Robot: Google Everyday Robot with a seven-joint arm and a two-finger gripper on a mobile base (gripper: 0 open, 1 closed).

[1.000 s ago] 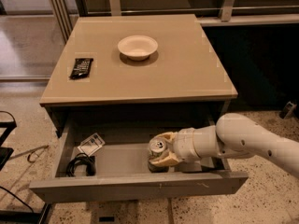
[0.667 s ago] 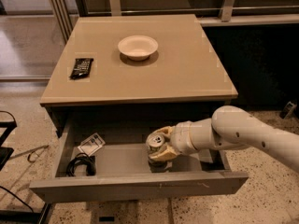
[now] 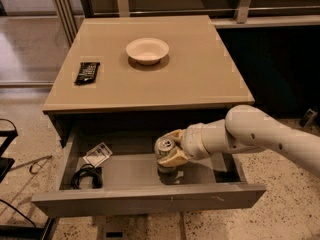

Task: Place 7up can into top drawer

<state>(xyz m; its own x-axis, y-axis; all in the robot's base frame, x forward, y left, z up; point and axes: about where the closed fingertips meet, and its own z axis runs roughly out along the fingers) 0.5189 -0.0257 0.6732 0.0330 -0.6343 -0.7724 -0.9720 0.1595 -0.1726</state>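
One soda can sits low in the middle of the frame, inside the open top drawer. Only its silver top with the pull tab shows clearly. Its side is mostly covered by the cream fingers of the gripper, so no logo or writing can be read on it. The gripper reaches in from the right and is closed around the can, holding it upright over the middle of the drawer floor. A dark shadow lies under the can, and it is hard to tell whether its base touches the floor. The one white arm runs off the right edge of the frame.

Two other things lie in the left part of the drawer: a small pale packet with dark markings too small to read, and below it a coil of black cable.

Two things rest on the tan tabletop: one cream bowl near the upper middle, and one flat black object at the left, its markings unreadable. A black frame is cut off at the left edge.
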